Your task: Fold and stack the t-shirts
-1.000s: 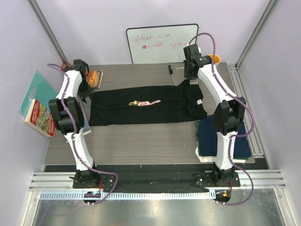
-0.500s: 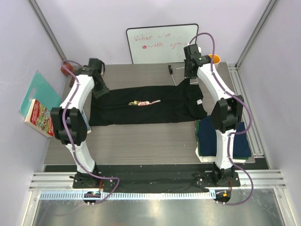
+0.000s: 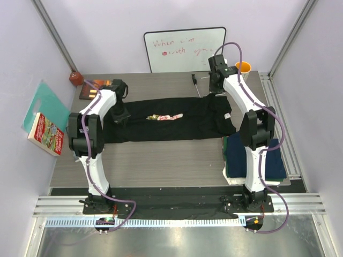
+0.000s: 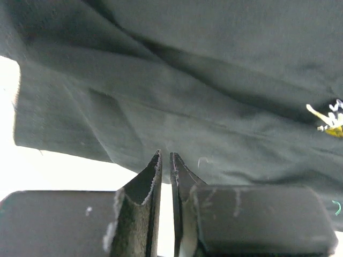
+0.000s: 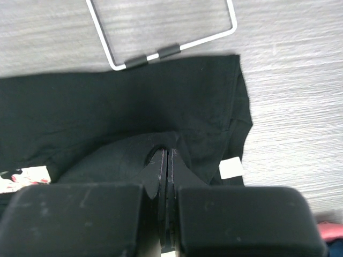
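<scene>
Left arm swung in from worktop [image 3: 161, 160] edge to shirt [image 3: 177, 127] left end | left hand [image 4: 165, 155] nearly pressed together at hem, can't tell if pinching | right hand [image 5: 165, 151] pinches right end | shirt flat mid-worktop | lift both ends evenly, taut

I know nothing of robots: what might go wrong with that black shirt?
The left gripper has its jaws nearly together at the left end of the black t-shirt, but I cannot tell if it caught cloth; a lift might raise one end only. The right gripper pinches just a small tent of fabric, which may slip. The wire stand lies by the shirt's edge and might snag.
</scene>
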